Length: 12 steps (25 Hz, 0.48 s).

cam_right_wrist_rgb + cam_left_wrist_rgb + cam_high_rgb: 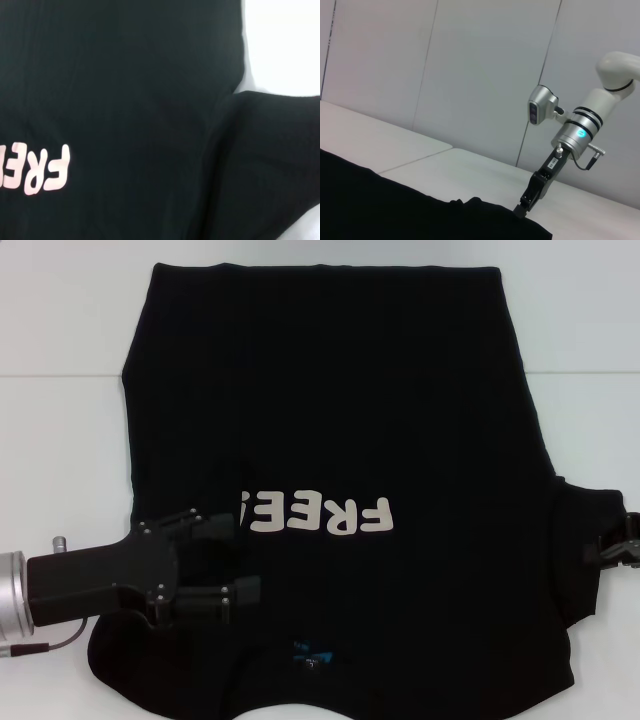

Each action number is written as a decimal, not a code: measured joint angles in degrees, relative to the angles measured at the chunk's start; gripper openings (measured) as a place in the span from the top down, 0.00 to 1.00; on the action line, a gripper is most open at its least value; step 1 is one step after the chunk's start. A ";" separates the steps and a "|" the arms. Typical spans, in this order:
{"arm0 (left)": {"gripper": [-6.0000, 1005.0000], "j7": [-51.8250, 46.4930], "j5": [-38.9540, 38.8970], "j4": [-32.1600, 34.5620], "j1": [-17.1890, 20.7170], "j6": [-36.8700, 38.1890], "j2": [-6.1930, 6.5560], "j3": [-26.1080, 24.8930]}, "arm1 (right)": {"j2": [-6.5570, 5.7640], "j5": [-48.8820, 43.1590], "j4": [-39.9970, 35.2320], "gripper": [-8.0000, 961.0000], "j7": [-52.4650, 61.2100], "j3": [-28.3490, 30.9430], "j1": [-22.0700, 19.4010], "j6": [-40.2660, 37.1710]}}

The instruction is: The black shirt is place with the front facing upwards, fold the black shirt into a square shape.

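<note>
Head view: left claw agape over black shirt.

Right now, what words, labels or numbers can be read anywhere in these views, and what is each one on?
"FREE": white letters on the front of the black shirt, upside down in the head view; an exclamation mark follows.
Small blue neck label on the shirt: too small to read.
Small tag on the right arm's wrist, above the right gripper: print too small to read.

Bright even overhead light, soft shadows, washed-out whites, mild blur
</note>
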 joint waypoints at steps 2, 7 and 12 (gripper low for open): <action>0.06 -0.01 -0.01 0.00 -0.04 0.00 0.00 0.01 | 0.00 -0.01 0.00 0.59 -0.01 -0.24 0.00 0.02; 0.06 -0.02 -0.01 -0.04 -0.05 0.01 0.00 0.01 | -0.05 -0.01 0.00 0.75 -0.03 -0.33 0.00 0.06; 0.05 -0.02 -0.01 -0.22 0.00 0.01 0.08 0.01 | -0.44 -0.01 -0.28 0.92 -0.05 -0.32 -0.12 -0.14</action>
